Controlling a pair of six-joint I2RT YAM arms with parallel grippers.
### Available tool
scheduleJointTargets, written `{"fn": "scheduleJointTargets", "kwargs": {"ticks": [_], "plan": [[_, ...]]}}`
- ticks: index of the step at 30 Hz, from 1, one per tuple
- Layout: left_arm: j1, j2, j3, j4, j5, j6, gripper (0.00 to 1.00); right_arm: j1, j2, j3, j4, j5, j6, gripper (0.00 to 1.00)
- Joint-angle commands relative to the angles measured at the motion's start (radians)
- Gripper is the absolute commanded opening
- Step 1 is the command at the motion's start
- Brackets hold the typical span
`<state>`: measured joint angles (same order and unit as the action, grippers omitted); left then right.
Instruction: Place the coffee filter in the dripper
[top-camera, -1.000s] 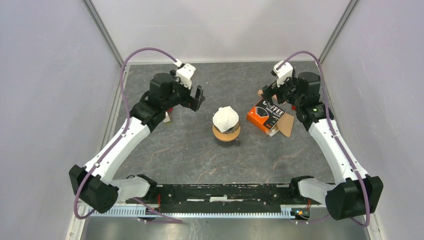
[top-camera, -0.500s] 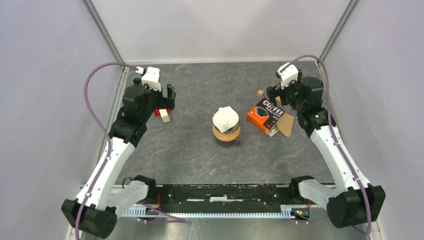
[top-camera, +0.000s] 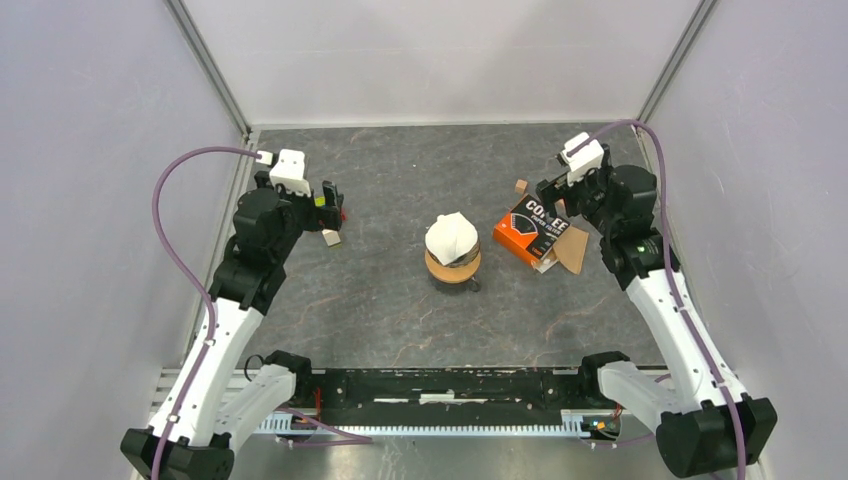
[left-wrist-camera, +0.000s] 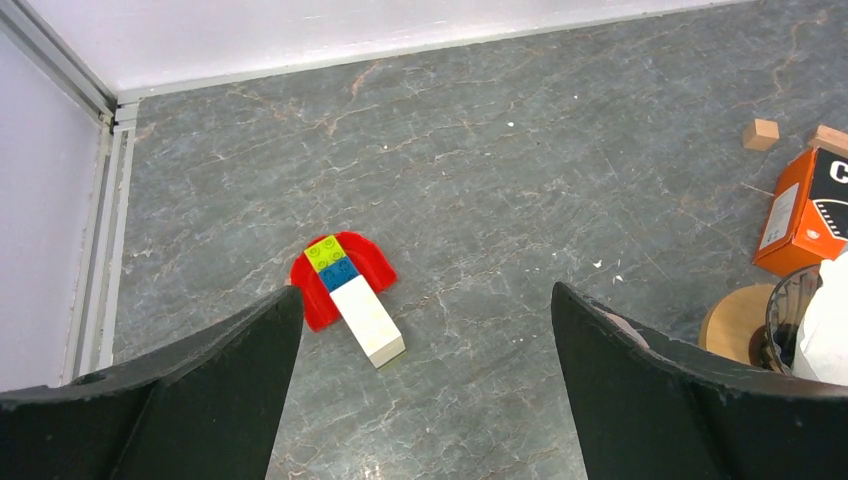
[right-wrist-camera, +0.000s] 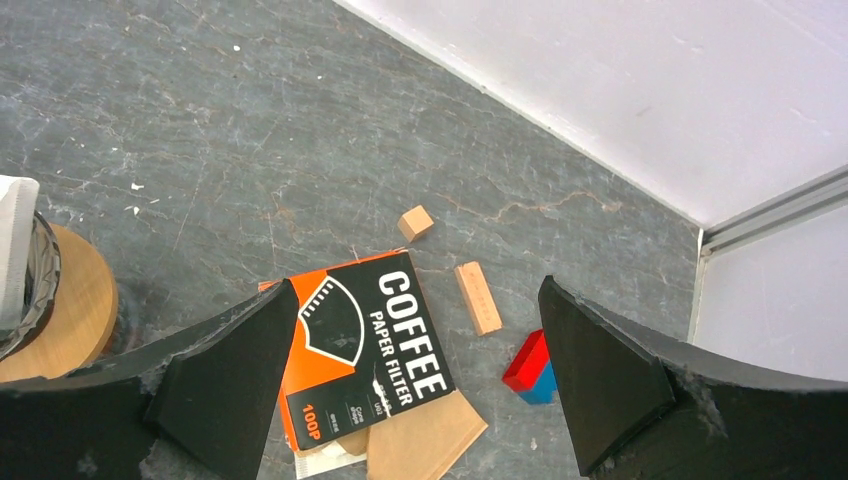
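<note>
Nearest you, about mid-tabletop (top-camera: 380, 310), the filter (top-camera: 450, 236) sits in the dripper (top-camera: 463, 262), which stands on a tan disc (top-camera: 452, 274). The paper rises high above the rim and bulges toward the left edge, so it looks dropped in rather than seated. That is your main risk: springy paper may lift or flop over the rim if anything brushes it. If you go in to press it down, an off-centre push could slide the dripper off the disc or tip the stack, since nothing steadies it.

A little farther, toward the right edge, the box (top-camera: 528, 230) lies near the dripper. A low sweep of the right arm could shove it into the disc. Toward the left edge the bricks (left-wrist-camera: 345, 285) lie well apart from the dripper and pose little hazard.

Farthest, both grippers hang with jaws spread wide and nothing between them: the left gripper (left-wrist-camera: 425, 297) above the bricks, the right gripper (right-wrist-camera: 415, 290) above the box. With jaws that wide, a finger could snag the paper on any approach.
</note>
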<state>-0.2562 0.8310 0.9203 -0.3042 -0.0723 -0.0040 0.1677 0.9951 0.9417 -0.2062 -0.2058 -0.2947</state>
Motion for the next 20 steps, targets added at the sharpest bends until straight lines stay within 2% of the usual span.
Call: {"fn": "scheduleJointTargets", "kwargs": {"ticks": [1,20], "plan": [[0.006,-0.006,0.018,0.023,0.001,-0.026,1.00,-0.005,-0.037,0.002,0.035,-0.021,-0.023,0.98],[0.006,0.022,0.028,0.022,0.032,-0.031,1.00,-0.004,-0.024,0.000,0.014,-0.036,-0.034,0.98]]}}
